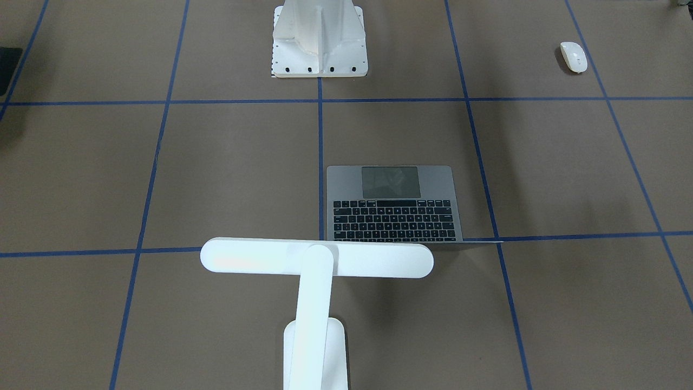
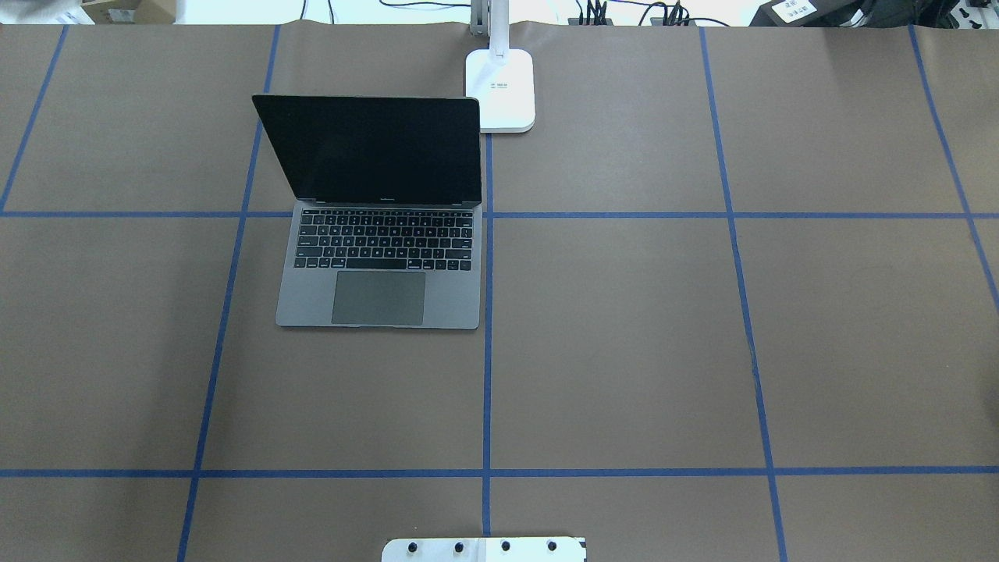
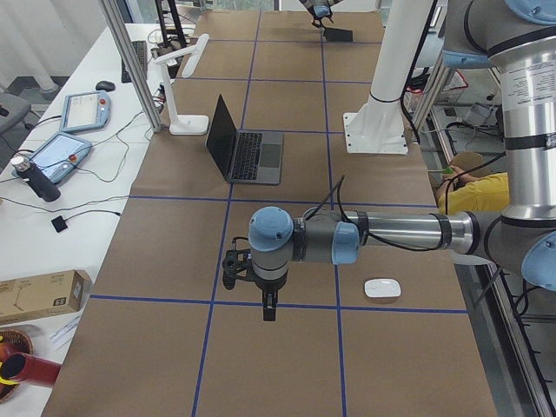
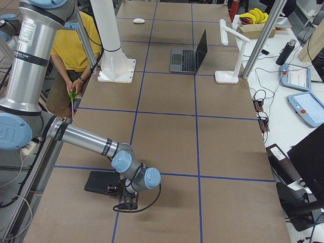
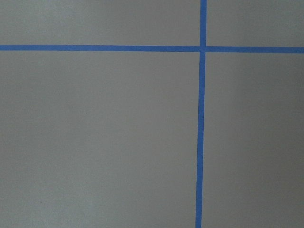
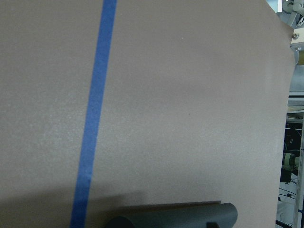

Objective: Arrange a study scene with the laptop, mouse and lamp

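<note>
grey laptop stands open mid-table, with the white lamp just beside its screen. the mouse lies well apart on the robot's left, near the left gripper, untouched. the right gripper hangs by a black pad. the right gripper's fingers are apart, but how far either gripper's fingers are spread cannot be told.

Overhead opposes front view — both share the laptop (wrist cameras near).

Even, diffuse light lay on the worktop, shadows were soft and faint, the white lamp was washed out by glare, the trackpad of the laptop held a dull reflection, wrist views looked soft
</note>
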